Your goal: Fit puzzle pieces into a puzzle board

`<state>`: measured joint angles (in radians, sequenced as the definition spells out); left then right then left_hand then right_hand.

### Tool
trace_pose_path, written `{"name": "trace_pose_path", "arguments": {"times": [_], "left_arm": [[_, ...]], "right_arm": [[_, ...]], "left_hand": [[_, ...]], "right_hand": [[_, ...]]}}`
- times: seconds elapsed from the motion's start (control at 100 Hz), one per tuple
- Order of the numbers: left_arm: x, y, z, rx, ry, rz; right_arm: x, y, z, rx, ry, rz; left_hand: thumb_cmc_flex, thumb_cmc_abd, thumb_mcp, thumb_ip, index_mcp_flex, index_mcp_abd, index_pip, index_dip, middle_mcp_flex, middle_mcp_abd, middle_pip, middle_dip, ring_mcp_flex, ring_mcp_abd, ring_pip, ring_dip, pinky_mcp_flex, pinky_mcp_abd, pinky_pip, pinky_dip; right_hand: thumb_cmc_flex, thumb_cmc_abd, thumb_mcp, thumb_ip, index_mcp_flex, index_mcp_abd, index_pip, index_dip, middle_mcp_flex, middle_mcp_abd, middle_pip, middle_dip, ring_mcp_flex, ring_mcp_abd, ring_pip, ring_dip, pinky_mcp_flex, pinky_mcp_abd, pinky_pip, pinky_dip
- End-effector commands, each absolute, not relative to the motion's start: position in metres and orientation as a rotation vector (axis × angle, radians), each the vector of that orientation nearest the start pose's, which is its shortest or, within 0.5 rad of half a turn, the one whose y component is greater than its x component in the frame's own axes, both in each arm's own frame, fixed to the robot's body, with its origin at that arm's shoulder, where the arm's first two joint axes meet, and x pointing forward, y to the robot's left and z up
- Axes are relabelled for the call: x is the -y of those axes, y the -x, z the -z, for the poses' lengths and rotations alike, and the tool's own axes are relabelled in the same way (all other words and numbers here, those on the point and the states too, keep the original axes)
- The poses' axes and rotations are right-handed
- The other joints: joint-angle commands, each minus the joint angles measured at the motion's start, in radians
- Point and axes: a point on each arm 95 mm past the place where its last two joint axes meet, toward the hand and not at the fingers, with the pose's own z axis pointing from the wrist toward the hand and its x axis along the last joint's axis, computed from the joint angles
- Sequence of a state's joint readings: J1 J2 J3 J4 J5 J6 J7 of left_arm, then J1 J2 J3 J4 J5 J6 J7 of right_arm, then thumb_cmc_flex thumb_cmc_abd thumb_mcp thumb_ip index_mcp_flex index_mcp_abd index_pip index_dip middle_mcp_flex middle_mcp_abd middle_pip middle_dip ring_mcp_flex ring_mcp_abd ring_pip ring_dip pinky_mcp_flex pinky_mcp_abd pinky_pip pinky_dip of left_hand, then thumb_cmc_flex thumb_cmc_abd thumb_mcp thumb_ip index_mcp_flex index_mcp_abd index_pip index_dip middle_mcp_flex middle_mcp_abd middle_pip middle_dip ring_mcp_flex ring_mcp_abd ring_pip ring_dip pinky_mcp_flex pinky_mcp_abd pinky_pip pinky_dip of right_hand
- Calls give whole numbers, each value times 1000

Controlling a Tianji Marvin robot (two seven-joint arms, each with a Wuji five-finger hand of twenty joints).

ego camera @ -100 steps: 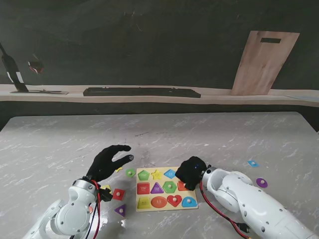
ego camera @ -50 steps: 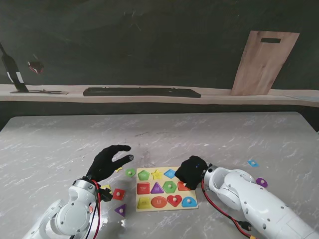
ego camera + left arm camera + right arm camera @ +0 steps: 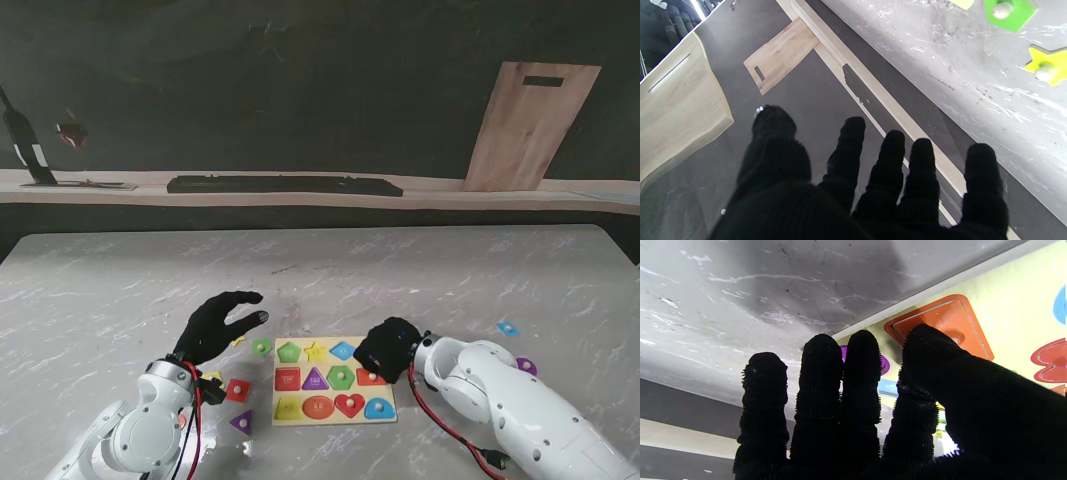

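Two hands: right hand w/ fingers together, thumb on orange piece at puzzle board's right edge; left hand spread, holding nothing.

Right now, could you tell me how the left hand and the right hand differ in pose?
The left hand is raised beside the puzzle board, fingers spread, holding nothing; the right hand is over the board's right edge, fingers together. The left hand's thumb touches nothing; the right hand's thumb presses on an orange piece. Both wear black gloves.
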<state>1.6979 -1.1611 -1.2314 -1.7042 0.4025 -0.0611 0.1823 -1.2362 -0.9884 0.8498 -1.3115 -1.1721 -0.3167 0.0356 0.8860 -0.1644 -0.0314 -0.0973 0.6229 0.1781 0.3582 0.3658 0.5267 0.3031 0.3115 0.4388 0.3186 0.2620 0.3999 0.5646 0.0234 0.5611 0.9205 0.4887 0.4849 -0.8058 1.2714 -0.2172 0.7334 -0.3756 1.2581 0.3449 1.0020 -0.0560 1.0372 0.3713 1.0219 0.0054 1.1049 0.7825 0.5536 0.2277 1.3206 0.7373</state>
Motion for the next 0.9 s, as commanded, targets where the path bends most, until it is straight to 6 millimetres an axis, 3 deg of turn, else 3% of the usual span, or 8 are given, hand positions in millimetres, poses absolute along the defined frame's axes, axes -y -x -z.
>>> {"name": "trace_pose_path", "arguments": {"times": [0.0, 0.27, 0.5, 0.7, 0.89], "left_arm": [[23, -365, 319, -957, 1729, 2001], [24, -365, 319, -954, 1730, 2001], [23, -365, 319, -952, 1732, 2000], [23, -365, 319, -952, 1731, 2000], [24, -365, 319, -959, 1738, 1996]], "right_arm": [[-21, -424, 382, -2169, -718, -1267], [-16, -423, 378, -2116, -722, -1149], [-3, -417, 368, -2054, -731, -1087], [34, -414, 350, -1921, -773, -1039], [81, -418, 333, -1813, -930, -920]], "left_hand": [[12, 34, -10, 22, 12, -7, -10, -4, -4, -3, -10, -10, 3, 9, -6, 2, -6, -170, -5, -9], [11, 35, -10, 22, 10, -8, -11, -4, -5, -4, -10, -10, 3, 9, -5, 3, -5, -171, -4, -9], [12, 35, -11, 22, 11, -9, -11, -4, -5, -4, -9, -9, 2, 10, -6, 3, -6, -171, -5, -9], [11, 36, -11, 22, 10, -9, -10, -4, -5, -4, -9, -9, 3, 8, -5, 3, -5, -170, -5, -9], [11, 36, -11, 22, 9, -9, -11, -4, -5, -4, -9, -10, 3, 9, -5, 3, -5, -172, -5, -9]], "right_hand": [[13, 29, 66, 26, 4, -95, -67, -50, -25, 3, 0, 9, -23, -14, -1, 8, -9, -1, 1, 14], [-74, 55, -34, 2, 1, 28, -69, -81, -44, 27, 5, 25, -34, 13, -1, 6, -20, 12, 11, 29], [-130, 81, -103, -21, 9, 49, -72, -87, -41, 34, 9, 53, -29, 25, 4, 6, -20, 20, 21, 35], [-137, 72, -122, -29, -64, 47, -92, -83, -56, 20, 0, 67, -37, 11, -4, 1, -17, 7, 22, 34], [-127, 83, -138, -45, -65, 67, -95, -79, -17, 14, -10, 74, -12, 24, -8, -5, -2, 4, 27, 35]]}}
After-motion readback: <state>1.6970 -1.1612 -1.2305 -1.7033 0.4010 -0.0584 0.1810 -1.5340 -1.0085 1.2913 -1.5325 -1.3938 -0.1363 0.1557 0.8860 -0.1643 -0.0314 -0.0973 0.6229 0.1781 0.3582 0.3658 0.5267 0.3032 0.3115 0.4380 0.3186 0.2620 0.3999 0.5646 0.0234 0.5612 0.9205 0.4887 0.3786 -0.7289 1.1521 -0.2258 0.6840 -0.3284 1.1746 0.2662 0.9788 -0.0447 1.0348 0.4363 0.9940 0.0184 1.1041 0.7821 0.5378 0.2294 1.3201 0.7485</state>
